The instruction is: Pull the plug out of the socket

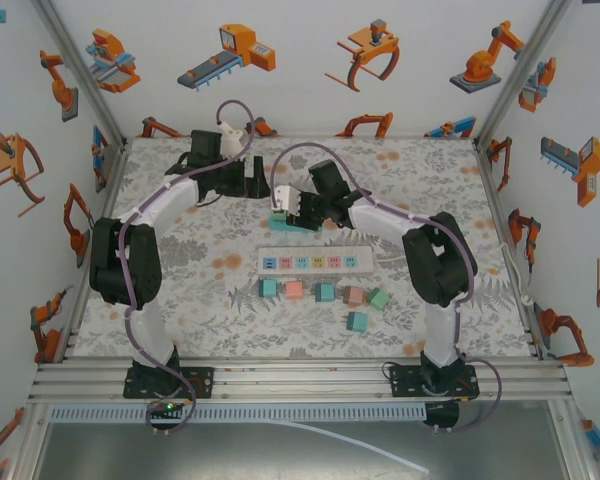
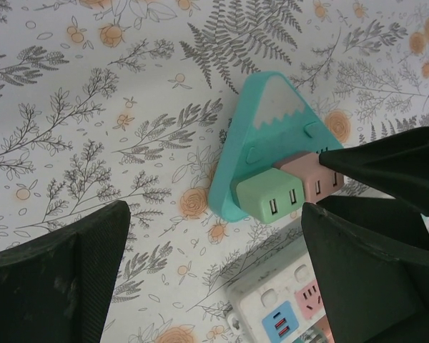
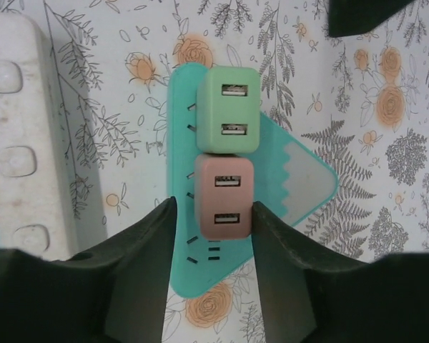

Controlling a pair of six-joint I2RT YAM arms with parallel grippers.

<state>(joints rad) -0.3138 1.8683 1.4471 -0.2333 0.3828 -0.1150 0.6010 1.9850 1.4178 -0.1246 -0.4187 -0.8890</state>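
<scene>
The teal triangular socket (image 1: 278,224) lies flat near the middle of the tabletop (image 1: 180,300), a little toward the far edge and just beyond the white power strip (image 1: 313,261). Two plugs sit in it side by side and touch each other: a green plug (image 3: 227,111) and a pink plug (image 3: 225,198).

The right gripper (image 3: 214,206) is placed over the pink plug with one finger on each side. Its jaws are not closed. In the right wrist view one finger seems to be against the plug, while a strip of teal shows between the other finger and the plug. The left gripper (image 2: 213,209) is spread wide and carries nothing. It hovers just beside the socket, and I cannot see it touching the socket.

I think the main risk is that nothing holds the socket down. If the right gripper closes and pulls, the whole teal base can lift or slide with the plug, and the plug will not come free. The fingers are also not centred on the plug, so closing can push the socket sideways or give a weak hold that slips. The green plug is very near, and a finger can catch on it.
</scene>
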